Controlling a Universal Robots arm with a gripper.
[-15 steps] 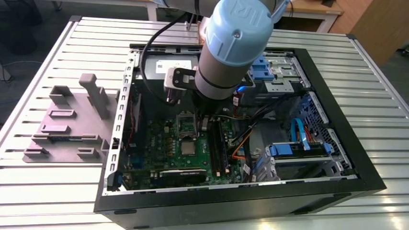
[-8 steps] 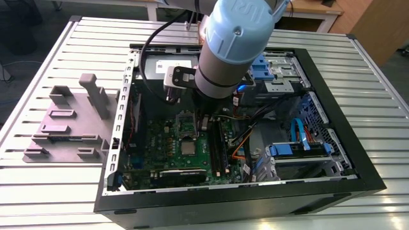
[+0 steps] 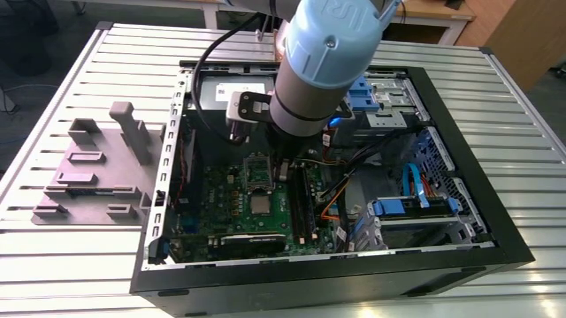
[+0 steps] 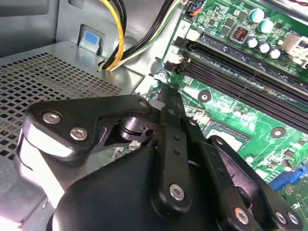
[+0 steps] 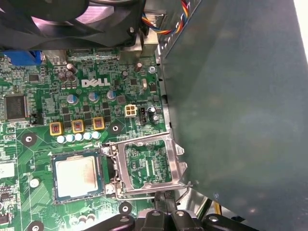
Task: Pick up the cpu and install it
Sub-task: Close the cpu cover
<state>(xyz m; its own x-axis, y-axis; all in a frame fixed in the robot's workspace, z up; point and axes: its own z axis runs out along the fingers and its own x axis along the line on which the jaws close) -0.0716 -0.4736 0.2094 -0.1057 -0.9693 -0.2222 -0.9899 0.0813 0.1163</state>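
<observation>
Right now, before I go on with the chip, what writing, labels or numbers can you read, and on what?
Green motherboard: a white maker's logo in the first wrist view, a brand mark, left unquoted.
Same board: tiny white component legends, too small to read.
Pale blue joint cap of the arm: raised lettering, a maker's mark, left unquoted.
Silver-topped square cpu: no markings clear enough to read.

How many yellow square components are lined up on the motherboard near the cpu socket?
3, in the first wrist view: one, a second and a third, side by side in a row just above the cpu seated in its socket. More could be hidden elsewhere.
</observation>
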